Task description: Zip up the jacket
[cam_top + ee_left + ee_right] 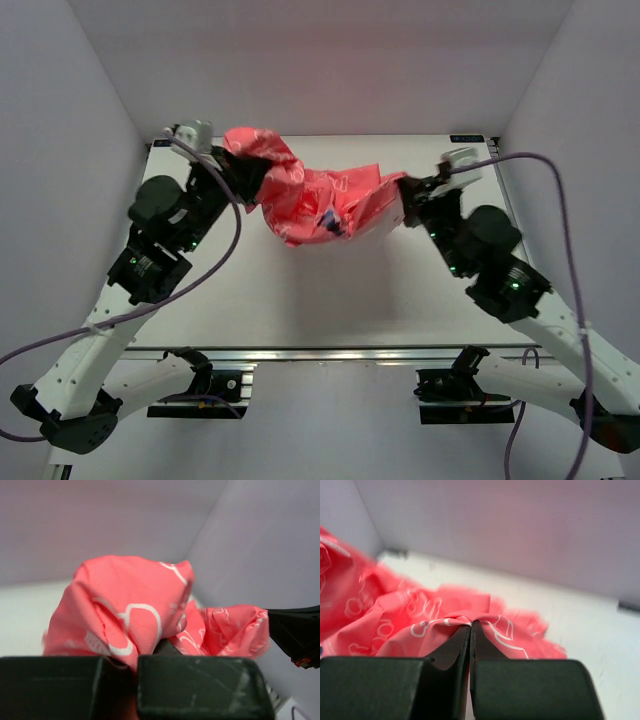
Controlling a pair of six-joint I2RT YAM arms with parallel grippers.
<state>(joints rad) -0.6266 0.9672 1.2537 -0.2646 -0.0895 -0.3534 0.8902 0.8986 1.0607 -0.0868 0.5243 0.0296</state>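
Note:
The coral-pink jacket (pixel 315 195) with white print hangs crumpled between both arms above the white table (pixel 330 290). A small dark blue emblem (pixel 328 222) shows on its lower front. My left gripper (pixel 232 168) is shut on the jacket's left end; in the left wrist view a bunch of jacket fabric (pixel 125 615) bulges over my left gripper (pixel 134 657). My right gripper (pixel 408 188) is shut on the jacket's right end; in the right wrist view a fold of the jacket (pixel 420 620) is pinched at the tips of my right gripper (pixel 470 625). The zipper is not visible.
White walls enclose the table at the back and both sides. The back wall (pixel 330 60) is close behind the jacket. Purple cables (pixel 560 200) loop beside both arms. Bare table surface lies below and in front of the hanging jacket.

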